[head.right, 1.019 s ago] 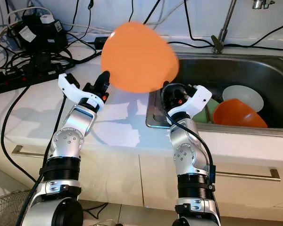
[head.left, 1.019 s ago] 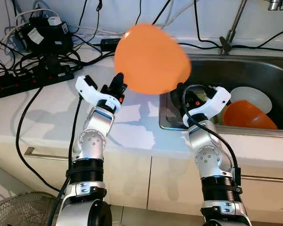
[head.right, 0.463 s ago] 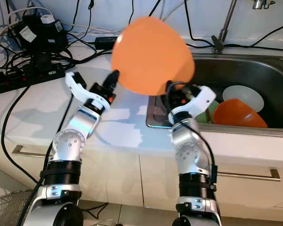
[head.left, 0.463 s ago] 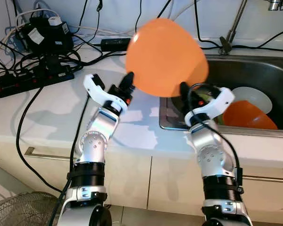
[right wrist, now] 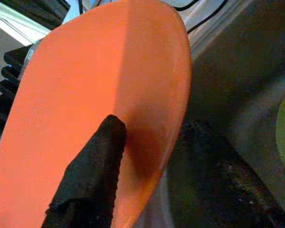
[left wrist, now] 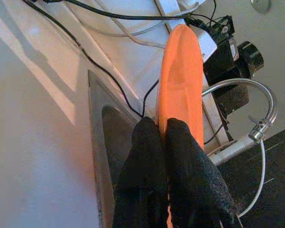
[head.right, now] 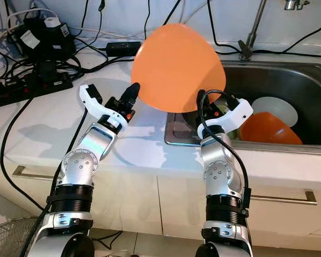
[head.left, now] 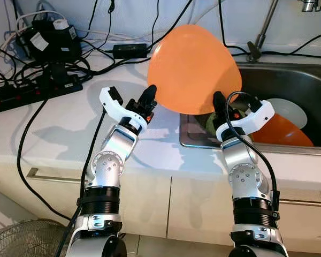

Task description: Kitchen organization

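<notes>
— Why is the orange plate [head.left: 195, 69] held upright between both grippers?
— Left gripper [left wrist: 165, 137] is clenched on its edge; right gripper [right wrist: 147, 156] straddles the opposite rim, steadying it above the sink [head.left: 305, 85].

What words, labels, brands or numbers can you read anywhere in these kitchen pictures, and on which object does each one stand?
None can be read.
White label on the black power adapter: print too small and blurred.
Orange plate, held by left gripper and right gripper: no print.
Power strip: no legible marking.
</notes>
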Controlling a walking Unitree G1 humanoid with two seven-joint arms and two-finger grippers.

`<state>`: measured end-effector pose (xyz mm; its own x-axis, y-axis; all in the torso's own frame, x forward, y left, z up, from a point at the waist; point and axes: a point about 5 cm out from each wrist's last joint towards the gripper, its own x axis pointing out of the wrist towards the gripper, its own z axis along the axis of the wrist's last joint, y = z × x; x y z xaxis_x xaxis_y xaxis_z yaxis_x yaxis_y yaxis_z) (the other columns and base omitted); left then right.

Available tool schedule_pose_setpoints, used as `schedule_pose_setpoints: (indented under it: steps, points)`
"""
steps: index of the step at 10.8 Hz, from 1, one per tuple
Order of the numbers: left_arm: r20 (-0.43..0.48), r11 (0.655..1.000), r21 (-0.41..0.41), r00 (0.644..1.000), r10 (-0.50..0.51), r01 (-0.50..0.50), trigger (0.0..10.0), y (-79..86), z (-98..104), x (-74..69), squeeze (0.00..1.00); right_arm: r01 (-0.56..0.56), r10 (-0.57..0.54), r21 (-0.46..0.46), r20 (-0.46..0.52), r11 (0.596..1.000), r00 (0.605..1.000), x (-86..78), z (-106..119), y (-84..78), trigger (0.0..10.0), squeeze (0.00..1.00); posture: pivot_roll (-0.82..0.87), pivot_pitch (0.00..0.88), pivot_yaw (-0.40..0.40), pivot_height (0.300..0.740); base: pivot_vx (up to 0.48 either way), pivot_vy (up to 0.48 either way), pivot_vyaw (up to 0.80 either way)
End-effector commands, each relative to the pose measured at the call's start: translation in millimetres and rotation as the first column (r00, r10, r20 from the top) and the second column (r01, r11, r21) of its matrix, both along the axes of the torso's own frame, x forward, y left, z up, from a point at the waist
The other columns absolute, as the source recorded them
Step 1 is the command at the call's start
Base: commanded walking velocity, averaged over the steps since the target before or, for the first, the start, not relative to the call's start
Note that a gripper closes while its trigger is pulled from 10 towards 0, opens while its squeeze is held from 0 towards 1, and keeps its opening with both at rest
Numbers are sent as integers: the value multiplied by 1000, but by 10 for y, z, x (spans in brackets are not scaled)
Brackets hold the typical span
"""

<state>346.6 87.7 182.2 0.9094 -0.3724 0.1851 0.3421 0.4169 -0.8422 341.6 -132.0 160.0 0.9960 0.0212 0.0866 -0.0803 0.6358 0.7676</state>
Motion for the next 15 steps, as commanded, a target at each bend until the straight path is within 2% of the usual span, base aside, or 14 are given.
schedule_pose_setpoints:
  steps: [1, 7, 8, 12, 14, 15]
  points:
    - [46, 996, -78, 998, -45, 49, 10000, -205, 97, -62, 0, -38, 36, 62, 35, 997, 999, 37, 122, 150, 0, 0, 69, 0, 54, 740, 0, 0, 0]
    - [11, 997, 21, 998, -68, 68, 10000, -261, -21, -69, 0, -34, 27, 178, 43, 983, 999, 47, 150, 101, 0, 0, 67, 0, 54, 740, 0, 0, 0]
    - [0, 997, 38, 998, -66, 66, 10000, -266, -50, -66, 1000, -32, 24, 206, 44, 978, 999, 50, 158, 87, 0, 0, 67, 0, 54, 740, 0, 0, 0]
    - [-22, 995, 79, 998, -61, 63, 10000, -263, -105, -55, 1000, -40, 28, 254, 53, 966, 998, 46, 174, 79, 0, 0, 65, 0, 55, 740, 0, 0, 0]
    - [-1, 982, 172, 997, -76, 75, 10000, -291, -126, -78, 1000, -18, 4, 273, 53, 962, 999, 51, 185, 37, 0, 0, 69, 0, 54, 740, 0, 0, 0]
    - [26, 949, 305, 996, -90, 78, 10000, -315, -163, -100, 1000, 10, -31, 307, 64, 952, 998, 58, 205, -30, 0, 0, 70, 0, 54, 740, 0, 0, 0]
